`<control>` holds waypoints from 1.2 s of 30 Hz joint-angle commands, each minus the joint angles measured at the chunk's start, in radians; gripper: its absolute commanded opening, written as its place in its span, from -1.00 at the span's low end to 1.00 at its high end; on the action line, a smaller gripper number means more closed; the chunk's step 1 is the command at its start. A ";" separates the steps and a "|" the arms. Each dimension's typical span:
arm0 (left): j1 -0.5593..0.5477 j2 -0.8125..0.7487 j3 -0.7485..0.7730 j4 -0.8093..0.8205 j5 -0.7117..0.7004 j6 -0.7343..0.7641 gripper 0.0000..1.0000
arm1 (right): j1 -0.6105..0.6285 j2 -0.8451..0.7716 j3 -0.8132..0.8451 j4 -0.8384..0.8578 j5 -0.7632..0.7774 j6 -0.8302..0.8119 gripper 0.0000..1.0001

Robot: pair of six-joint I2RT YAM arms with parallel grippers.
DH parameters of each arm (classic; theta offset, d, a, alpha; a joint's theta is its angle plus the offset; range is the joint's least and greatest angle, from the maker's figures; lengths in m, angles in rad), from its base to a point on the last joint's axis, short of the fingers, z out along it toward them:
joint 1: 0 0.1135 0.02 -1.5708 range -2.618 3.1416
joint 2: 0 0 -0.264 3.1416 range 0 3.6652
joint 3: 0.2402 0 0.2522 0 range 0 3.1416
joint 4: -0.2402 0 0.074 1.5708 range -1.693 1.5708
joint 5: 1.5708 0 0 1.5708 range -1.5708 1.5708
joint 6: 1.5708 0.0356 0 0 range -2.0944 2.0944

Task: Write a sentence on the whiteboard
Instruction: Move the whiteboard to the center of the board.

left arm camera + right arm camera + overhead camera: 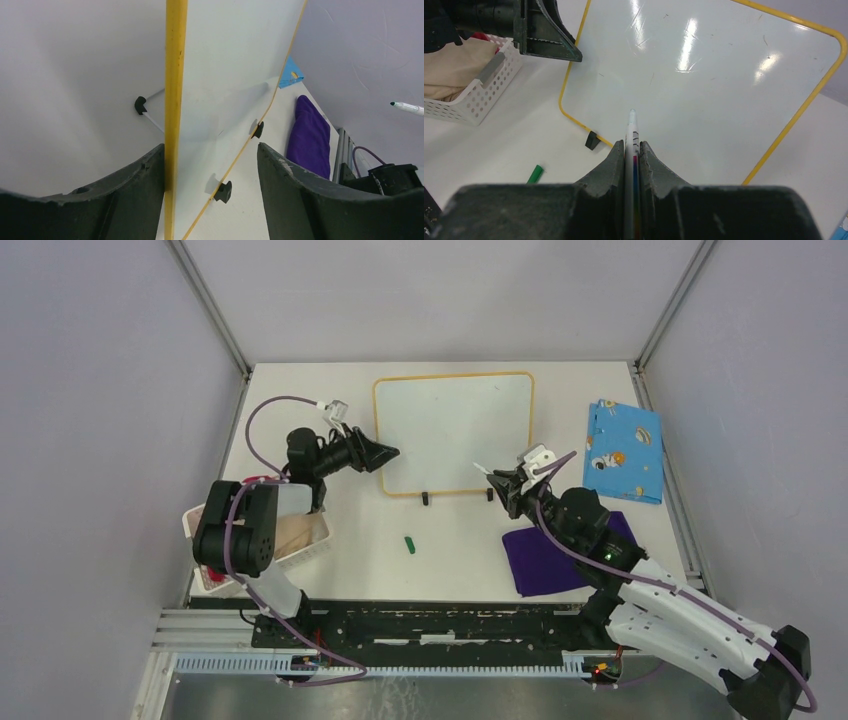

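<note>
the writing step is judged to be at its very start: the whiteboard (455,430) is stood at the upper centre of the top view, and no marker stroke can be seen on its glossy face in any view; the left gripper (383,453) is placed at the board's left edge, its jaws spread astride the yellow rim, one finger against the rim and the other held off the face, so the board is bracketed rather than clamped; the right gripper (502,480) is set at the board's lower right, its jaws pressed together on the marker (632,125), whose tip is aimed at the lower middle of the board; whether the tip is in contact cannot be told; the green cap (409,544) is left lying on the table below the board; the next move is judged to call for the tip to be carried to the upper left of the face and light contact to be made, with the board steadied on its small black feet (425,498); one container is present, a white perforated basket (476,100) at the upper left of the right wrist view, in which a beige cloth (449,70) and something red, too little shown to name, are held; a purple cloth (560,558) and a blue patterned cloth (623,450) are laid at the right of the top view, outside any container.
</note>
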 commanded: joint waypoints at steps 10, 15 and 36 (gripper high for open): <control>-0.018 0.076 -0.012 0.092 0.037 0.020 0.24 | 0.002 0.023 0.073 0.042 -0.050 0.038 -1.00; -0.018 0.100 -0.018 0.135 0.042 0.001 0.12 | 0.005 0.038 0.076 0.046 -0.052 0.041 -1.00; -0.020 0.167 -0.057 0.269 0.047 -0.021 -0.36 | 0.028 0.089 0.084 0.072 -0.053 0.045 -1.00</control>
